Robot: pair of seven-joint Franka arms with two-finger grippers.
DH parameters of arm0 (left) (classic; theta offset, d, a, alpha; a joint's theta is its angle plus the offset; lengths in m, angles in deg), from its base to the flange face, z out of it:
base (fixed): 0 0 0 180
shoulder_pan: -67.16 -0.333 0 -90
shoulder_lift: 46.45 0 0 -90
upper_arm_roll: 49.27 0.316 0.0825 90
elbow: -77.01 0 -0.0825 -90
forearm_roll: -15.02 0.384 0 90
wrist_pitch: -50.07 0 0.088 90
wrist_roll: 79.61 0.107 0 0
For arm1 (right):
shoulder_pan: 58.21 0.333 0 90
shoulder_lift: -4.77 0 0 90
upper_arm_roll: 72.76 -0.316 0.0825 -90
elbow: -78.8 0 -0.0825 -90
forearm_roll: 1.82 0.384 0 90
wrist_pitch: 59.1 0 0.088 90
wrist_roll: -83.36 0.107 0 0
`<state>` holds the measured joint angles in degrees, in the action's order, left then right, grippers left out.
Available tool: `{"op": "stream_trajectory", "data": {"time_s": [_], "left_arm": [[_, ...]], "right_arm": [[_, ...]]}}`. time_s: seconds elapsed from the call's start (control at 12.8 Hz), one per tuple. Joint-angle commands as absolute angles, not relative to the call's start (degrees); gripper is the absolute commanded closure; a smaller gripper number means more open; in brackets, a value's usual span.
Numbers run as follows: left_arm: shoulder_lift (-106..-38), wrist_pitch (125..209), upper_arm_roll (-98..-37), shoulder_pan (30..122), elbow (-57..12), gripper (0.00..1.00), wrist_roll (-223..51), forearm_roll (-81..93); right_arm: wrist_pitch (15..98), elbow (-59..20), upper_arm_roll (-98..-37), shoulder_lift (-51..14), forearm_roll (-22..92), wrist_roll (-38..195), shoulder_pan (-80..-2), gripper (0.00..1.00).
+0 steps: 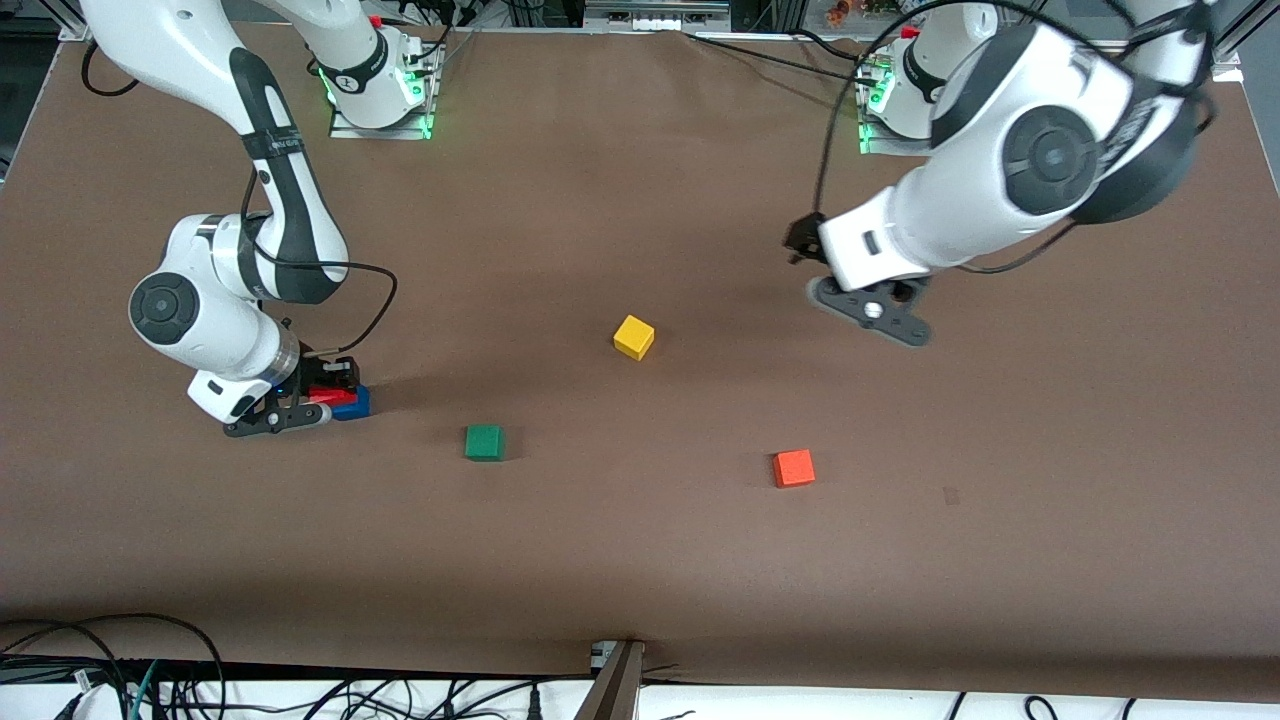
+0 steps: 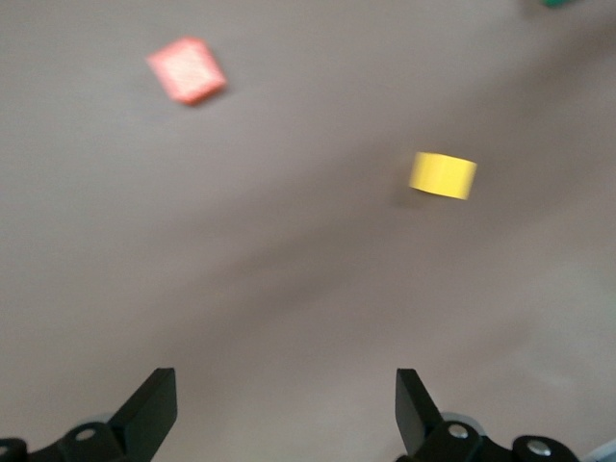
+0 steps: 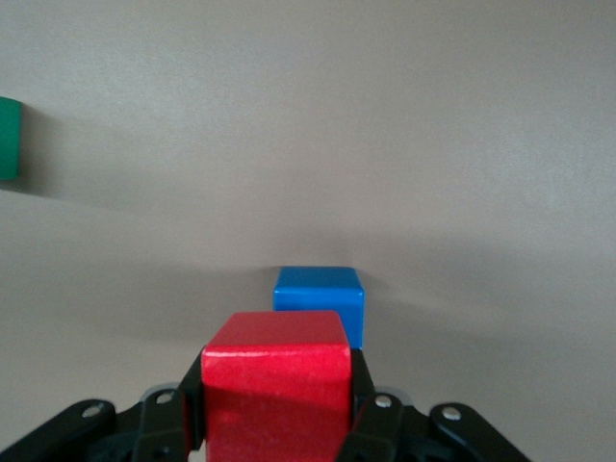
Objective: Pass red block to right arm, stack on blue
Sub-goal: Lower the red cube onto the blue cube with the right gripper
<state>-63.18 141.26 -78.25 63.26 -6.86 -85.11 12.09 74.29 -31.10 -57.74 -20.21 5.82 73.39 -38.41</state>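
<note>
My right gripper is shut on the deep-red block, low over the table toward the right arm's end. In the right wrist view the red block fills the space between the black fingers of the right gripper. The blue cube rests on the table just ahead of it and a little lower. From the front the blue cube peeks out right beside the red one; I cannot tell whether they touch. My left gripper hangs open and empty over bare table toward the left arm's end, its fingertips wide apart around the left gripper.
A yellow cube lies mid-table. A green cube and an orange cube lie nearer the front camera. Cables run along the table's front edge.
</note>
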Motion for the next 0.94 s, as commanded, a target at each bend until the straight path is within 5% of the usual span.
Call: {"op": "stream_trajectory", "data": {"time_s": [0.0, 0.39, 0.55, 0.86], "left_arm": [[-57.9, 139.1, -71.0, 62.4, -6.2, 0.00, -85.5, 14.8], [-49.2, 142.9, -52.8, 68.7, -17.2, 0.00, -85.6, 14.0], [-42.4, 147.3, -52.1, 66.4, -24.1, 0.00, -85.7, 13.8], [-41.8, 140.9, -52.1, 64.5, -20.5, 0.00, -86.1, 13.9]], "right_arm": [[79.0, -35.8, -57.3, -17.8, 4.6, 74.0, -38.0, 0.84], [80.5, -35.8, -56.7, -18.6, 4.6, 74.1, -38.2, 0.83], [81.7, -35.8, -56.7, -19.2, 4.7, 74.1, -38.2, 0.83], [82.9, -36.2, -56.8, -20.3, 4.7, 74.2, -38.3, 0.83]]}}
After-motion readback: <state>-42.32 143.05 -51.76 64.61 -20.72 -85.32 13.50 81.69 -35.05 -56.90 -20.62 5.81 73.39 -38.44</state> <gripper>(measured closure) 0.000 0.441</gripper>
